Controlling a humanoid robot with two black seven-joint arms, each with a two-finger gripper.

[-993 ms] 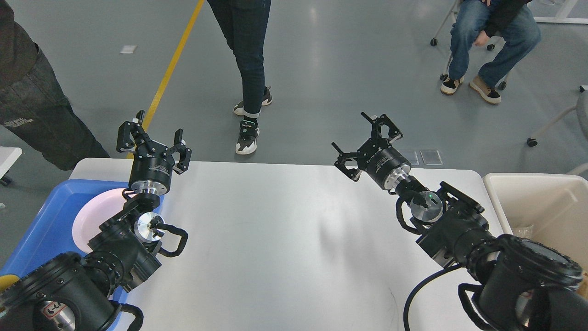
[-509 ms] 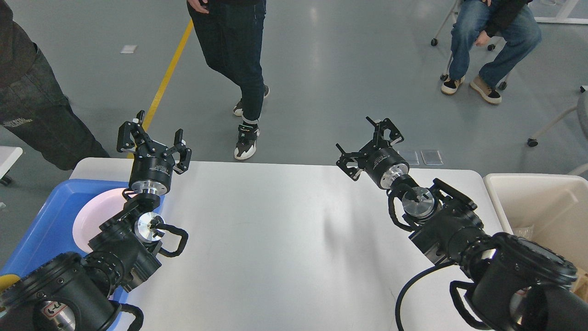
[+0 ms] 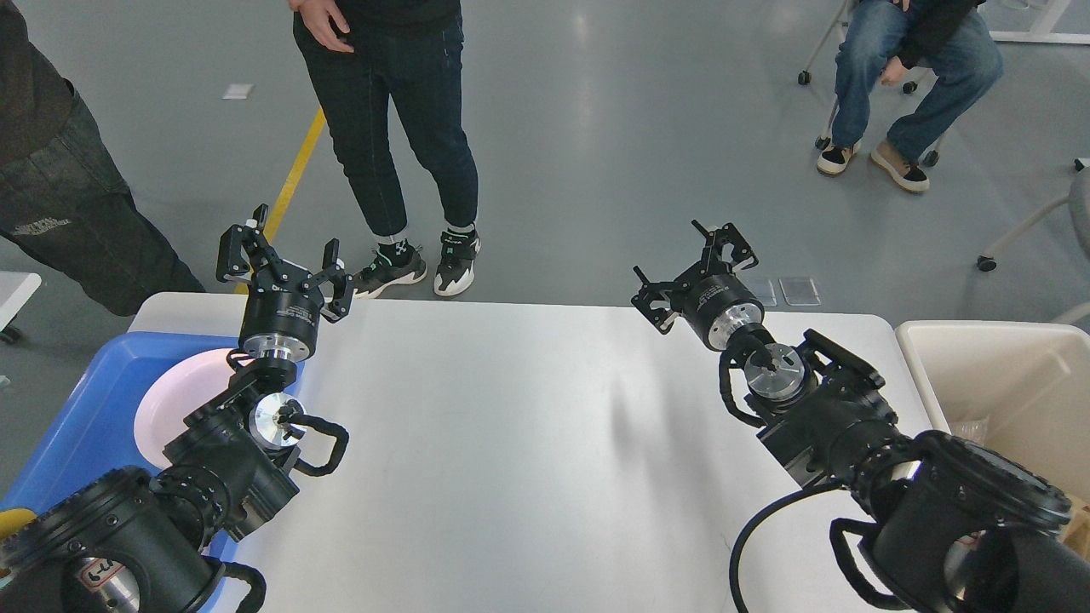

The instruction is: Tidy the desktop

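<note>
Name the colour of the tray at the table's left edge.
Blue tray, clearest in the head view.

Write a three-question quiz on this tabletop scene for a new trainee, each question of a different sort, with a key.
1. True or false: the left gripper is shut on a cup.
2. Multiple choice: the pink plate lies in
A. the cream bin
B. the blue tray
C. the middle of the desktop
3. Fill in: the jaws of the right gripper are ____.

Key
1. False: its jaws stand open and hold nothing.
2. B: the plate lies in the tray at the table's left end, partly hidden by the left arm.
3. open, with nothing between them.
</note>
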